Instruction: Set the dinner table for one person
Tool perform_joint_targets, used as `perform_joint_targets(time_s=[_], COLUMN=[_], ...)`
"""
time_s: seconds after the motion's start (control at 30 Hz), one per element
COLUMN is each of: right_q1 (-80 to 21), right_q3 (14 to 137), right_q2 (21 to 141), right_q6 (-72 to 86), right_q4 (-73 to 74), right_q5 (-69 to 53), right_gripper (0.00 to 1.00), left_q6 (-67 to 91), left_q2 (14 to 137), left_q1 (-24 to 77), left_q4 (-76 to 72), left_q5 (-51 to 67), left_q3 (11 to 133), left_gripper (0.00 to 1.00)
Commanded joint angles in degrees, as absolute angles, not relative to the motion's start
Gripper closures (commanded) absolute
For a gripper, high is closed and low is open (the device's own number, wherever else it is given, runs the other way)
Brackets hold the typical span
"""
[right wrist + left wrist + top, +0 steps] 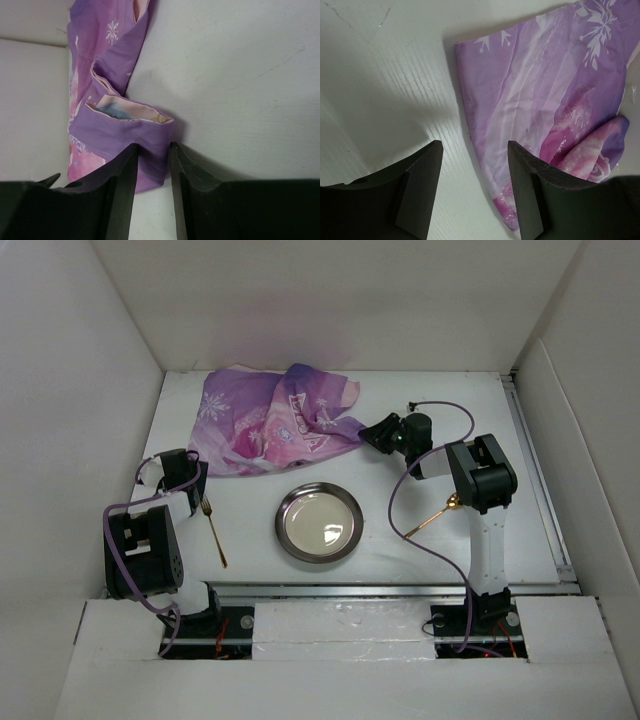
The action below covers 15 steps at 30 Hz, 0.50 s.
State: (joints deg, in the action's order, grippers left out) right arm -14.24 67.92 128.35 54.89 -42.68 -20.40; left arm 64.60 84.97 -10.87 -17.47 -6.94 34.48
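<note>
The white dinner table (pixel 400 560) carries a crumpled purple printed cloth mat (pixel 270 420) at the back. A round metal plate (pixel 320 522) sits in the middle. A gold fork (pixel 212 530) lies to the left of the plate and a gold spoon (pixel 432 517) to the right. My left gripper (pixel 185 472) is open and empty by the cloth's left corner (pixel 545 90), with the cloth's edge between its jaws (pixel 475 145). My right gripper (pixel 372 433) is closing on the cloth's folded right corner (pixel 125 135), and the hem sits between its jaws (pixel 153 146).
White walls enclose the table on the left, back and right. A metal rail (pixel 400 590) runs along the near edge in front of the arm bases. A purple cable (pixel 440 410) loops over the right arm.
</note>
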Motion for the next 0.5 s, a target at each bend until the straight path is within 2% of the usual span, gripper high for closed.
perform_joint_targets(time_s=[0.0,0.27,0.37,0.47], right_q1=[-13.62,-13.10,-12.57,-12.57], right_q3=[68.38,68.20,68.29,68.11], right_q2=[128.58,127.97,127.97,127.71], right_q6=[56.25,55.55,55.72,55.63], right_q4=[-50.61,-52.91,-53.26,-53.26], right_q5=[-21.62,-22.50,-22.76,-23.20], right_gripper=[0.66,0.82,0.87,0.92], left_q6=[64.34,62.14,60.39,59.06], left_q2=[84.55,80.95,84.71,89.99], left_q1=[-10.99,-10.99,-11.68,-12.91], left_q4=[-16.96,-13.64,-9.86,-8.62], left_q5=[-7.21,-11.75,-12.83,-8.98], left_q3=[36.82,38.83,42.87,46.65], left_gripper=[0.49,0.50,0.50,0.51])
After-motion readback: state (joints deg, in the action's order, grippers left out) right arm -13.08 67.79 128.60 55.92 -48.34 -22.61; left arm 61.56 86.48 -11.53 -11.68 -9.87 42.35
